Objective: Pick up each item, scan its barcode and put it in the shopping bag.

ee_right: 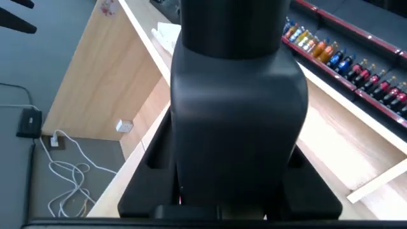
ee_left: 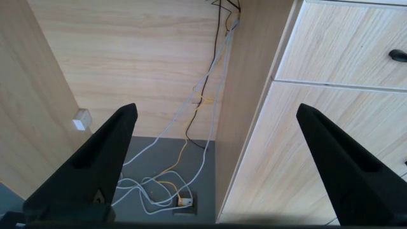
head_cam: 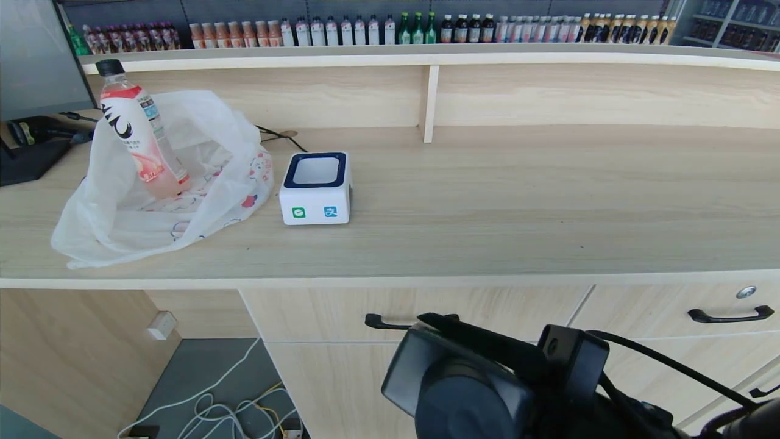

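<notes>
A pink drink bottle (head_cam: 141,135) with a black cap stands leaning inside the open white shopping bag (head_cam: 201,201) at the counter's left. Beside the bag on its right sits the white scanner (head_cam: 316,188), its blue-rimmed window facing up. My left gripper (ee_left: 216,111) is open, its two black fingers (ee_left: 95,165) spread wide with nothing between them, below the counter over the cables on the floor. My right gripper (head_cam: 463,378) hangs low in front of the drawers, under the counter's front edge; a black housing (ee_right: 235,114) blocks the right wrist view.
The wooden counter (head_cam: 518,207) stretches bare to the right of the scanner. A raised back ledge with an upright divider (head_cam: 430,103) runs behind it, with rows of bottles (head_cam: 426,29) beyond. A black device (head_cam: 30,152) lies at far left. Drawer handles (head_cam: 730,316) sit below.
</notes>
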{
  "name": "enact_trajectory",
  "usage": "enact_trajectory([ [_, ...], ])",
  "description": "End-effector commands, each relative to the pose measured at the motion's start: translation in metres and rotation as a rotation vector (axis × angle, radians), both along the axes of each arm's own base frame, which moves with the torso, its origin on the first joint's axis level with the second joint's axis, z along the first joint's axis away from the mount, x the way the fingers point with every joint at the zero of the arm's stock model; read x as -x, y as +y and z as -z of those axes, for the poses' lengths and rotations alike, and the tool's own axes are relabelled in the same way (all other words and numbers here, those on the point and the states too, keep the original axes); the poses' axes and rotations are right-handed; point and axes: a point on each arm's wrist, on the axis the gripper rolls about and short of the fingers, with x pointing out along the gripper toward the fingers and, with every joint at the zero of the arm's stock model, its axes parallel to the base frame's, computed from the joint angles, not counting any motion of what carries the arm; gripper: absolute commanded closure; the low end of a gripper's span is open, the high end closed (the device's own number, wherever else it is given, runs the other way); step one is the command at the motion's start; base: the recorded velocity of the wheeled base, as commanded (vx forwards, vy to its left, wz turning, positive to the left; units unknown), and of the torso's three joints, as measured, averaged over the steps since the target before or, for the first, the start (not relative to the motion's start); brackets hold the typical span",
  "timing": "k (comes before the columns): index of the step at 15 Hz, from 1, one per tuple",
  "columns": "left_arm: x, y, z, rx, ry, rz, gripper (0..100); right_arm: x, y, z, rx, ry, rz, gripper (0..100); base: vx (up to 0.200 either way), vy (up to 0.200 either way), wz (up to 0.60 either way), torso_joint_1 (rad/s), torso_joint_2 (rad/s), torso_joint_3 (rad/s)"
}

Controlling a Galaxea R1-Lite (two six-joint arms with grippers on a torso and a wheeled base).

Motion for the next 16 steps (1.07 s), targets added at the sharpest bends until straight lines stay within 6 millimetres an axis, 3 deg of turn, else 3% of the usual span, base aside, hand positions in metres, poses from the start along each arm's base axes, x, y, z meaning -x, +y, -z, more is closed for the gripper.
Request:
enact_trajectory([
  [1, 0.0, 0.0, 0.0, 0.0, -0.001, 0.0, 0, 0.0, -0.003, 0.002, 0.016, -0.031, -0.014, 100, 0.0, 0.0, 0.0, 0.0, 0.0, 0.0],
  [4, 0.0, 0.0, 0.0, 0.0, -0.001, 0.0, 0, 0.002, -0.012, 0.008, 0.131, -0.221, 0.031, 100, 0.0, 0.0, 0.0, 0.0, 0.0, 0.0],
  [7, 0.0, 0.0, 0.0, 0.0, -0.001, 0.0, 0, -0.001, -0.015, 0.007, 0.143, -0.25, 0.054, 100, 0.0, 0.0, 0.0, 0.0, 0.0, 0.0],
  [11, 0.0, 0.0, 0.0, 0.0, -0.001, 0.0, 0, 0.005, -0.029, -0.008, 0.19, -0.511, 0.147, 100, 0.0, 0.0, 0.0, 0.0, 0.0, 0.0],
  [16, 0.0, 0.0, 0.0, 0.0, -0.001, 0.0, 0, 0.007, -0.033, -0.02, 0.197, -0.66, 0.204, 100, 0.0, 0.0, 0.0, 0.0, 0.0, 0.0],
])
